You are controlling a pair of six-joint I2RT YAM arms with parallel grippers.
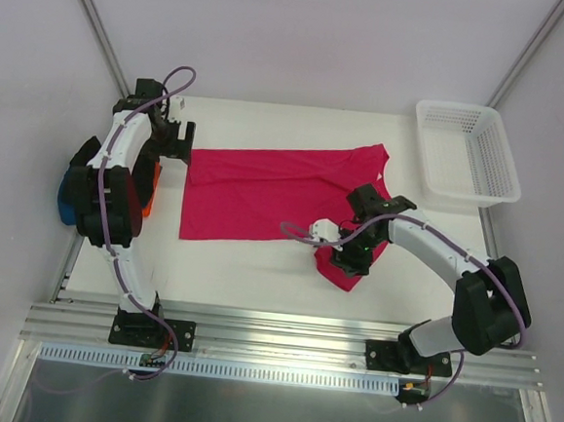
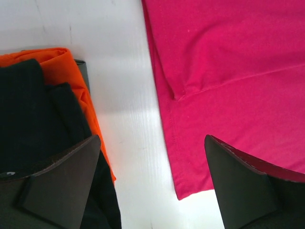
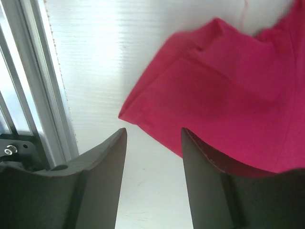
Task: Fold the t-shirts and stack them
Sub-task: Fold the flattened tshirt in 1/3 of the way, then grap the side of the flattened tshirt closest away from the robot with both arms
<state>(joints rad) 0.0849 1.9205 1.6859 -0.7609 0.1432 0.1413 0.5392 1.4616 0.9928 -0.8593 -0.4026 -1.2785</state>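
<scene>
Well, nearest to you, the right wrist view shows what the top view hides under the right arm (image 1: 426,247). The right jaws stand about half open, with the edge of the crimson-pink t-shirt and bare white surface (image 1: 258,273) between them. The crimson-pink t-shirt (image 1: 264,195) has a folded corner just beyond the tips. Its cloth passes behind one finger, and you cannot tell if that finger touches it. Nothing is gripped there. You also see the aluminium rail (image 3: 28,95) of the near edge at the side of this view.

From above, you find the crimson-pink t-shirt spread flat in the middle of the surface, with one part bunched toward the near edge under the right jaws.

Farther to the left, the left wrist view gives you details that the top view covers with the left arm (image 1: 126,267). The left jaws are wide open and hold nothing. One finger hangs over the black t-shirt (image 2: 28,119), the other over the edge of the crimson-pink one, with a strip of bare surface between them. The orange t-shirt (image 2: 62,62) lies under the black one. Only the top view shows the blue t-shirt (image 1: 66,204), at the left edge beside the arm.

At the far right corner stands the white mesh basket (image 1: 464,194).
</scene>
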